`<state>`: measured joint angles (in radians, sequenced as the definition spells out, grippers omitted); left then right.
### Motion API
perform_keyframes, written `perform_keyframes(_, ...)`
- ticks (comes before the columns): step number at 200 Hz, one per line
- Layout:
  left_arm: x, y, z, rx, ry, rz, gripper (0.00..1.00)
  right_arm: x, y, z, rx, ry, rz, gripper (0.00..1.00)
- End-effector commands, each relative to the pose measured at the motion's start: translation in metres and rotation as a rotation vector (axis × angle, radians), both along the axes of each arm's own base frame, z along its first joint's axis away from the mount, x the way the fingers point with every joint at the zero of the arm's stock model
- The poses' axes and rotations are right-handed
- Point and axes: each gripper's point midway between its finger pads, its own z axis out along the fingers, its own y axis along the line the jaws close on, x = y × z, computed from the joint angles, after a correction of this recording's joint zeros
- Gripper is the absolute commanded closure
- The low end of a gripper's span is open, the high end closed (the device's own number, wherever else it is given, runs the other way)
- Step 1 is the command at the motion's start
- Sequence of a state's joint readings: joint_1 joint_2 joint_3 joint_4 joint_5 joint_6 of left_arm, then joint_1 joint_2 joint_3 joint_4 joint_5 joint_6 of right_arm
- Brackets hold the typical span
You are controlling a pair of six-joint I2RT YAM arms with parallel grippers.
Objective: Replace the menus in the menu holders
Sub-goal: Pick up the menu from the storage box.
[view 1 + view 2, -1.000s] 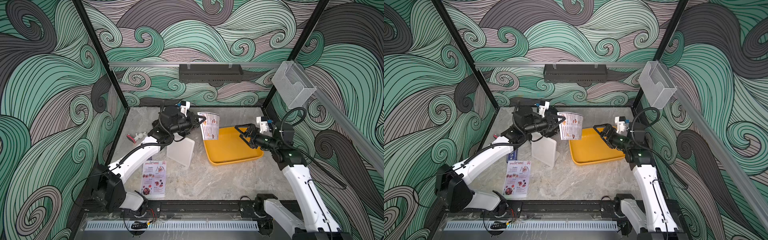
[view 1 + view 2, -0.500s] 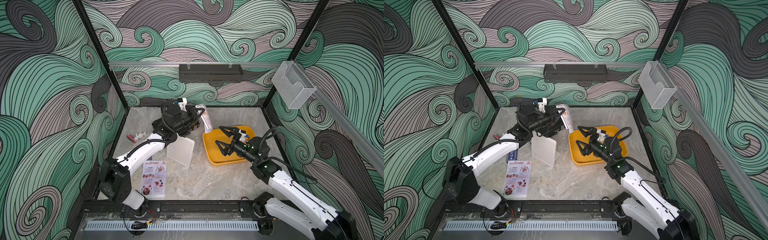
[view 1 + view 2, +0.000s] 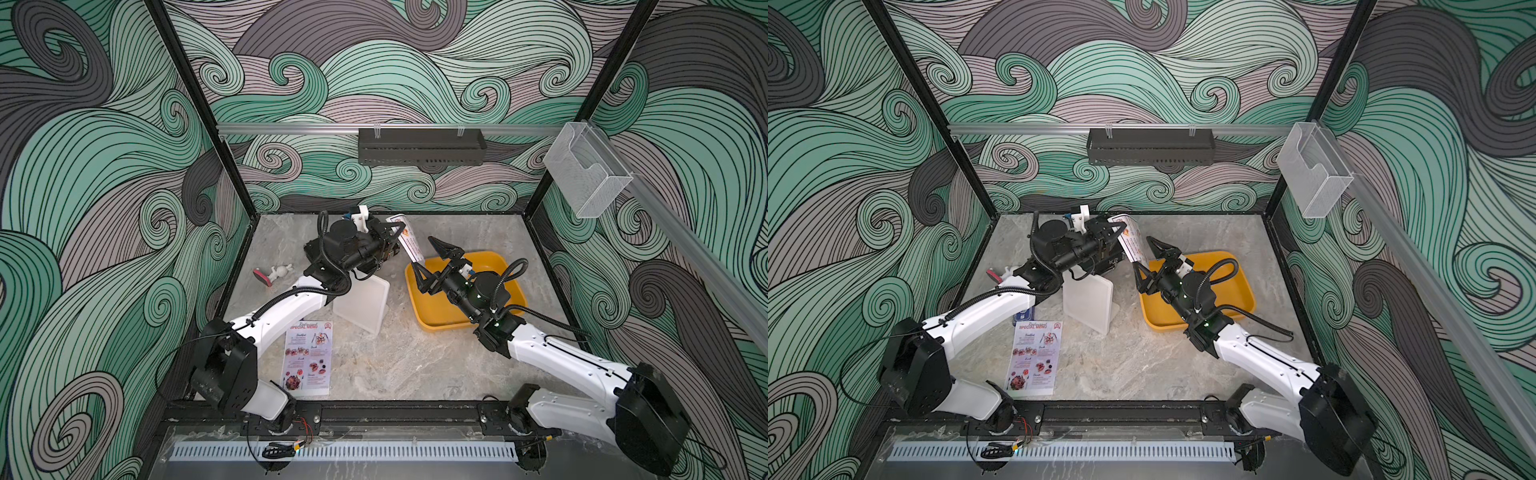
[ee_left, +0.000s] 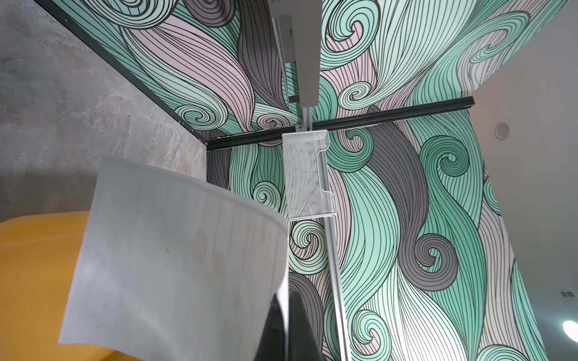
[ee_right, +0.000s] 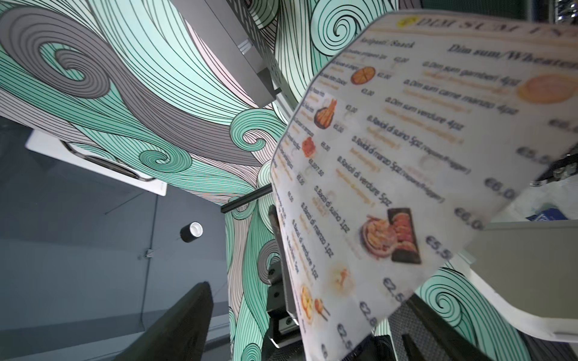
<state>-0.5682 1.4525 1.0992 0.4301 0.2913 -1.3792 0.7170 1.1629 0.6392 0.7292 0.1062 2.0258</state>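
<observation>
**Dim Sum sheet held aloft between two arms**

The left arm rose from the front left corner of the worktop [image 3: 415, 365] and reached toward the back edge, its wrist turned to the right. The left gripper [image 3: 394, 233] was clamped shut on the upper part of the Dim Sum Inn menu [image 3: 409, 243], which hung curled in the air above the back middle of the worktop. In the left wrist view only the sheet's blank back [image 4: 175, 265] showed.

The right arm stretched low from the front right corner, slanting over the yellow tray [image 3: 436, 318] toward the sheet. The right gripper [image 3: 430, 264] stood with its jaws spread wide and held nothing. The sheet's lower edge hung at their mouth. I could not tell if it touched a finger [image 5: 175, 325].

The menu holder [image 3: 361, 303] stood near the worktop's middle, just left of the tray and below the left wrist. The Special Menu [image 3: 308, 357] lay flat by the front edge, beside the left arm.
</observation>
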Motion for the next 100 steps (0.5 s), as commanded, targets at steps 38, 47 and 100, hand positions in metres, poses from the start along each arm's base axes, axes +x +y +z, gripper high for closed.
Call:
perform_keyframes(38,-0.015,0.014,0.040,-0.091,-0.071,0.050,1.00,0.011,-0.012,0.037,0.134,-0.080,-0.100,0.26)
perform_keyframes(47,-0.016,0.014,0.041,-0.093,-0.073,0.048,1.00,0.013,-0.011,0.038,0.141,-0.086,-0.098,0.28)
perform_keyframes(100,-0.017,0.017,0.039,-0.109,-0.065,0.065,1.00,0.018,-0.004,0.054,0.182,-0.139,-0.090,0.35)
